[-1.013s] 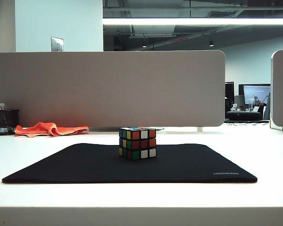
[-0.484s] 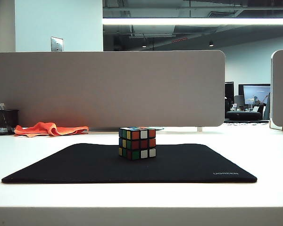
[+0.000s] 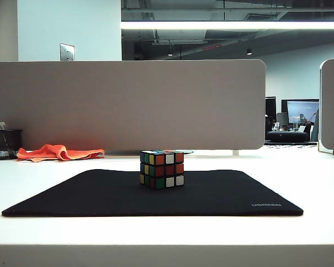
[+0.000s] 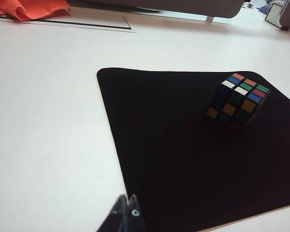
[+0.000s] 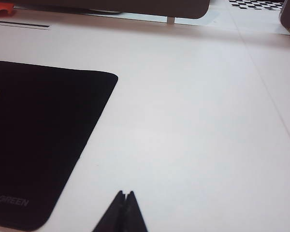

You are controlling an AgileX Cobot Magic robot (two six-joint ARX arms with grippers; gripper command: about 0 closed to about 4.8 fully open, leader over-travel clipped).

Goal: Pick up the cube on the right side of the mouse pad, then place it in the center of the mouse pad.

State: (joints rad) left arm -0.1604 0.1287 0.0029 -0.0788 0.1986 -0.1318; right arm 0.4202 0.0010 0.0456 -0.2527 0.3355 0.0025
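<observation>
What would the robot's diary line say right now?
cube: centered on mouse pad | left gripper: shut, empty, short of the pad | right gripper: shut, empty, over table

left gripper (image 4: 127,209): black fingers narrowing to thin pointed tips, glossy sheen along one edge, small round silvery screw near the tip | right gripper (image 5: 125,203): matte black fingers, same tapered wedge outline, no visible markings

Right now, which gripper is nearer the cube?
Left. The left gripper sits short of the mouse pad facing the cube; the right gripper is off the pad.
</observation>
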